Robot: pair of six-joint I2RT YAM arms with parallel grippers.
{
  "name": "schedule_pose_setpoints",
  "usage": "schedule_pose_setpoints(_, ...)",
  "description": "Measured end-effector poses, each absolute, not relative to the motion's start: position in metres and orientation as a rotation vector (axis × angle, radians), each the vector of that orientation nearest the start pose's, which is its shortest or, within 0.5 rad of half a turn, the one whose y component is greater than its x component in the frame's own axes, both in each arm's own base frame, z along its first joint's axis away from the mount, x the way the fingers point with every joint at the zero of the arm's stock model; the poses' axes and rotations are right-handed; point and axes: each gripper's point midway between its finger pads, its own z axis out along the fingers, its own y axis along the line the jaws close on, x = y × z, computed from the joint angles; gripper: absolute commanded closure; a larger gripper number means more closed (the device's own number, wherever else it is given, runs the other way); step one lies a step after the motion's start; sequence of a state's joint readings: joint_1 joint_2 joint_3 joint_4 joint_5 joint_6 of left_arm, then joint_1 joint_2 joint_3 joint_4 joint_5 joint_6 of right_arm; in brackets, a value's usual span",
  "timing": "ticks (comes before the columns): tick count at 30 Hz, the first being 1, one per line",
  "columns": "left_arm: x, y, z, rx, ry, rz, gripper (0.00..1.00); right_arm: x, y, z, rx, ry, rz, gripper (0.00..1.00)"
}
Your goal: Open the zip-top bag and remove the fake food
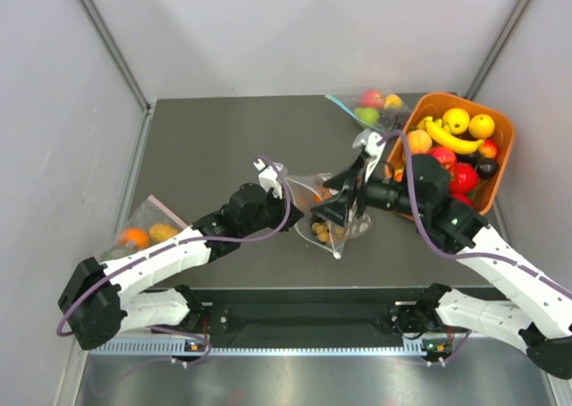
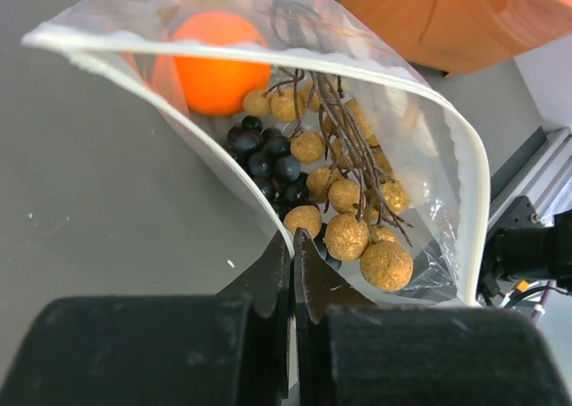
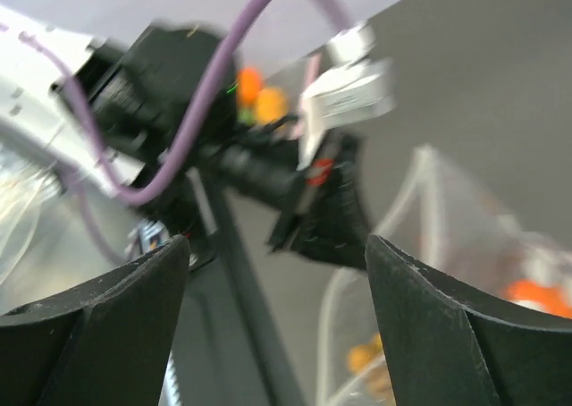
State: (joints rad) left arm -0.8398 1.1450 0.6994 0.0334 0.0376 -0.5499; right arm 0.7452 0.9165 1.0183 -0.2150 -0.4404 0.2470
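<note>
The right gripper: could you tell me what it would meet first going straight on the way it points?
Probably the left gripper, shut on the rim of the zip-top bag, straight ahead between the open fingers of the right gripper. Depth is blurred; the bag's mouth, aside, might come first.

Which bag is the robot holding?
The middle bag, with berries; jaws of the left gripper pinch its rim. The blue-strip bag and pink-edged bag lie untouched.
</note>
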Motion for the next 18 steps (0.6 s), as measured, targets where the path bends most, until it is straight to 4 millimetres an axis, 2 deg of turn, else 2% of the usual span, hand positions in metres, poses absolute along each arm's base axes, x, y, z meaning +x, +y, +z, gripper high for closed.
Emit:
schedule_pose_setpoints(5,0.229,-0.3,0.182,0.331,2.055,-0.93,1.0,0.135,0.304,0.328,-0.902,1.644,1.207,0.25)
schedule_pose_setpoints(8,0.229,-0.301,0.185,0.333,2.048,-0.937,1.0,0.124,0.317,0.316,-0.937,1.68,1.23,0.27)
schedule_pose_setpoints(14,0.228,-0.302,0.185,0.337,2.048,-0.941,1.0,0.138,0.323,0.274,-0.89,1.842,1.155,0.27)
schedule_pose_setpoints(18,0.227,-0.302,0.186,0.337,2.044,-0.943,1.0,0.15,0.318,0.243,-0.839,1.96,1.069,0.27)
